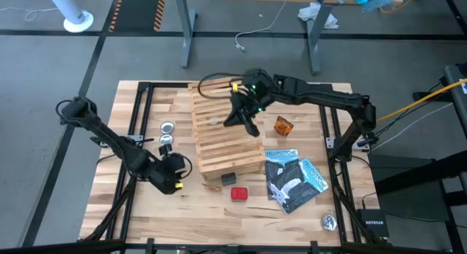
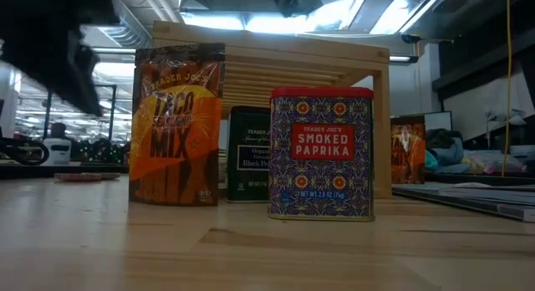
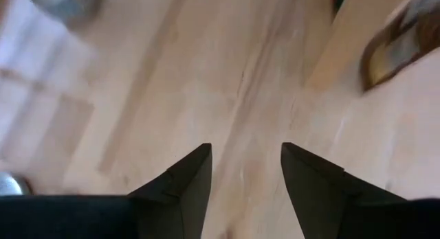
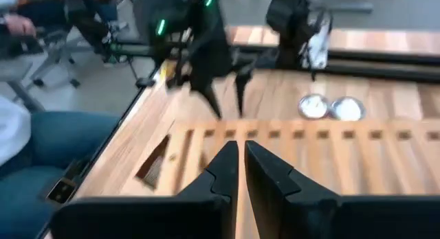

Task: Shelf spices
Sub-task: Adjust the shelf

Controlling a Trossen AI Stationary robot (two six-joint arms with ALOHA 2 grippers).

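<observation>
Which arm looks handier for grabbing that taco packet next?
The left, probably. Its end effector is open and empty beside the taco packet; the right end effector is shut, over the shelf.

Bright overhead light, blurred wrist views

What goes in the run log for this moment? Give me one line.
left gripper: open, empty, low beside shelf | right gripper: shut, empty, over shelf | paprika tin, taco packet: unshelved
</observation>
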